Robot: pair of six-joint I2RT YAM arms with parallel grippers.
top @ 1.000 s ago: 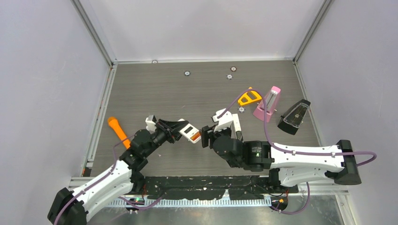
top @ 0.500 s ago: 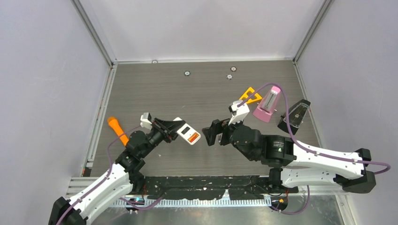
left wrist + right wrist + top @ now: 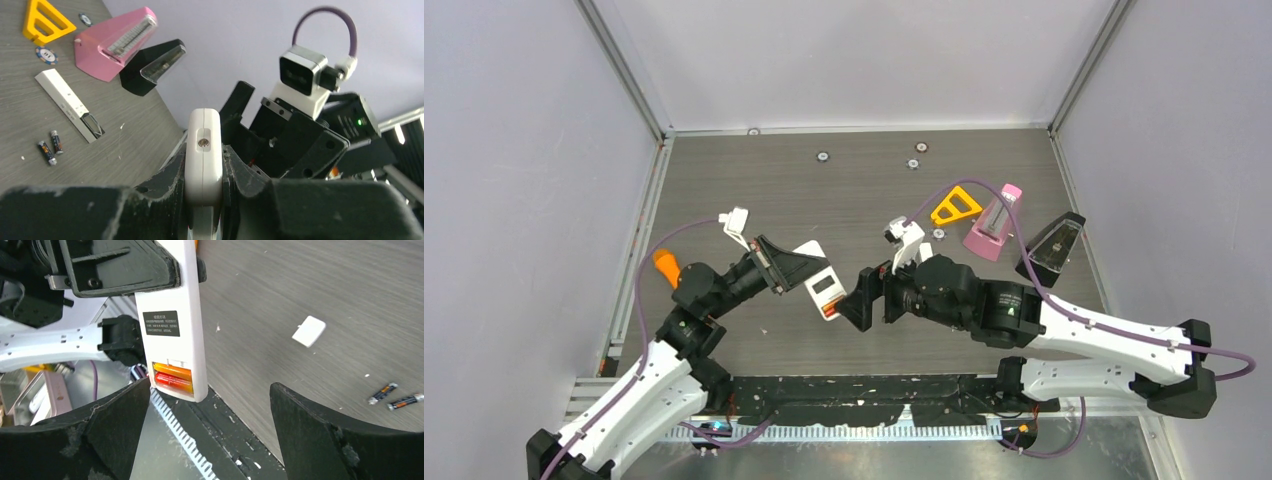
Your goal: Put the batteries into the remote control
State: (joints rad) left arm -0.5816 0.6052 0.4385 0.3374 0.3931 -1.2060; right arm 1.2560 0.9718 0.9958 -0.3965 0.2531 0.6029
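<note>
My left gripper [image 3: 796, 268] is shut on the white remote control [image 3: 824, 292] and holds it above the table. In the left wrist view the remote [image 3: 203, 145] stands edge-on between the fingers. In the right wrist view the remote's back [image 3: 172, 320] shows two orange-red batteries [image 3: 172, 377] sitting in its open compartment. My right gripper [image 3: 861, 300] is open and empty, its jaws spread wide just past the remote's battery end [image 3: 210, 440]. Two dark batteries [image 3: 395, 396] lie loose on the table, and they also show in the left wrist view [image 3: 50, 147].
A small white cover piece [image 3: 308, 331] lies on the table. A slim white remote [image 3: 70, 105] lies near a pink metronome [image 3: 992, 225], a black metronome [image 3: 1051, 248] and a yellow triangle [image 3: 955, 206]. An orange stick [image 3: 664, 262] lies at the left.
My left arm has raised its wrist and tipped the remote's battery end toward the near edge. My right gripper has swung down and left, close to that end.
</note>
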